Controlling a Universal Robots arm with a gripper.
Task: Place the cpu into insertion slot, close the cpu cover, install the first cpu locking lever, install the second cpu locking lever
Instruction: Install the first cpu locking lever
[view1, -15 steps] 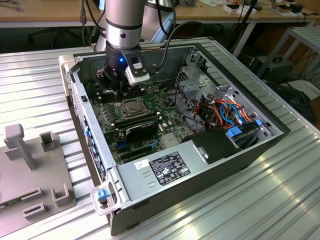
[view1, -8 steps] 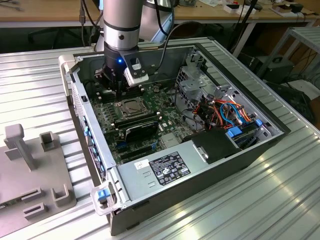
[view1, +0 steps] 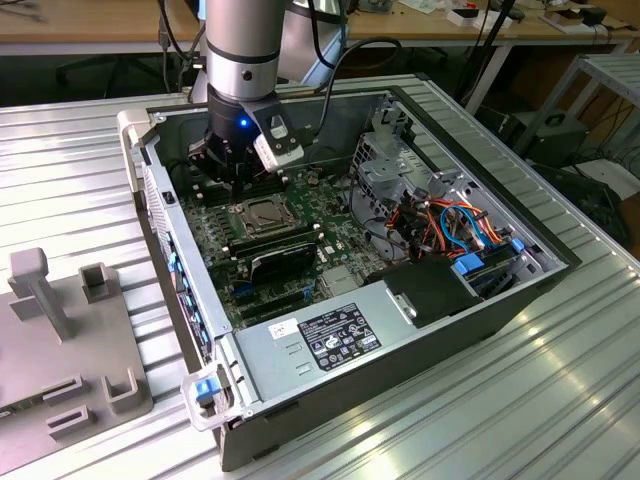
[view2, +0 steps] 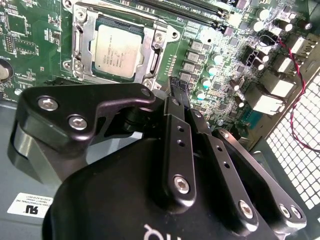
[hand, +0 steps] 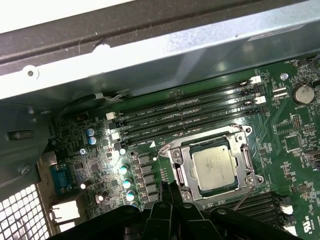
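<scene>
Down inside the open computer case (view1: 500, 310), just above the green motherboard (view1: 215, 235): the gripper (view1: 235, 165), hanging from the single arm. Black fingers (view2: 174, 97) pressed together in both wrist views, nothing pinched between them, nothing touched.

Just beyond the fingertips, close but apart: the insertion slot (view2: 165, 34), silvery rim screwed to the board. Inside it, lying flat: the cpu (view2: 120, 50), dull silver top facing up, seated square in the socket (hand: 216, 167). Down over the chip's edges: the cpu cover (view2: 149, 52), a thin metal frame, the chip's top showing through its window.

Off the socket's side nearest the gripper in the first wrist view: a thin wire lever (hand: 241, 200), slanting away from the frame. Latched or free, cannot tell.

On the far side of the socket from the fingertips: long black memory slots (hand: 190, 112), lying parallel. Beside the fingertips: a row of small capacitors (hand: 125, 182). Further out, past the board's edge: a perforated vent grille (view2: 300, 135) and a twisted red-and-black wire (view2: 300, 75).

In the exterior view, well apart from the gripper: a labelled power supply (view1: 330, 335) at the case's near end, a tangle of blue and orange cables (view1: 455, 220) to the exterior view's right, and a grey fixture tray (view1: 70, 340) on the ribbed metal table (view1: 500, 420) to the exterior view's left.
</scene>
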